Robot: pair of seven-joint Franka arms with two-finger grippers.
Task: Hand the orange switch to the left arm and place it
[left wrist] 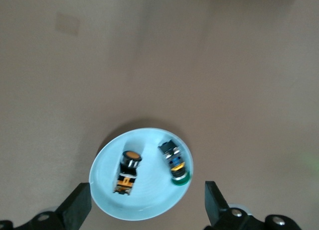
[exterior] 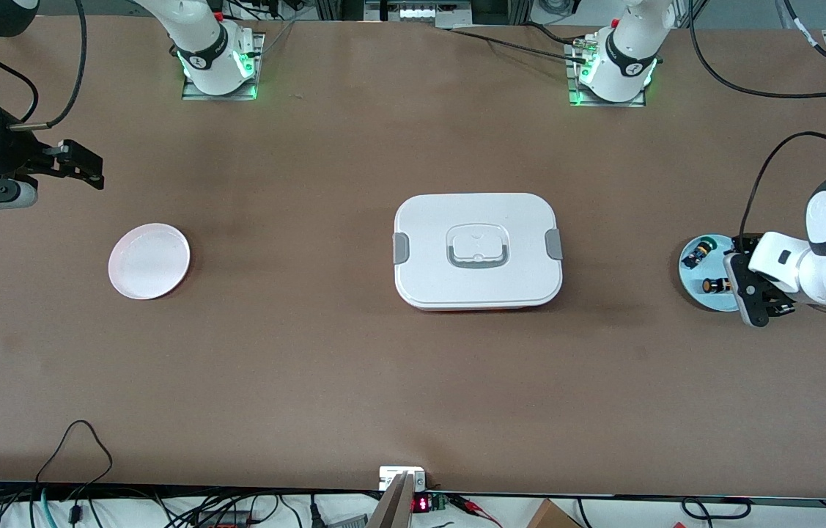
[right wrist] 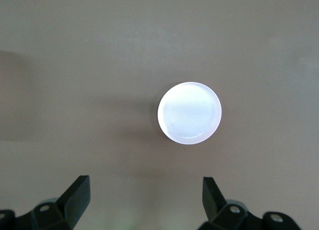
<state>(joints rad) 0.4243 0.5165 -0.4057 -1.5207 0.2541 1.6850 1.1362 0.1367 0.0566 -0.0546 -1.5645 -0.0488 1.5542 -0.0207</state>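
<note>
The orange switch (left wrist: pixel 127 171) lies on its side in a light blue plate (left wrist: pixel 104 200) at the left arm's end of the table, beside a similar switch with a green tip (left wrist: pixel 175 163). My left gripper (left wrist: pixel 145 207) hangs open over this plate, holding nothing, its fingers well clear of the plate. From the front, the orange switch (exterior: pixel 713 284) shows just beside the left gripper (exterior: pixel 741 282). The white box (exterior: pixel 477 249) stands shut at the table's middle. My right gripper (exterior: pixel 94 170) waits open and empty over bare table at the right arm's end.
A white round plate (exterior: pixel 149 260) with nothing on it lies at the right arm's end of the table; it also shows below the right gripper (right wrist: pixel 144 197) as the plate (right wrist: pixel 189 112). Cables trail along the table's edges.
</note>
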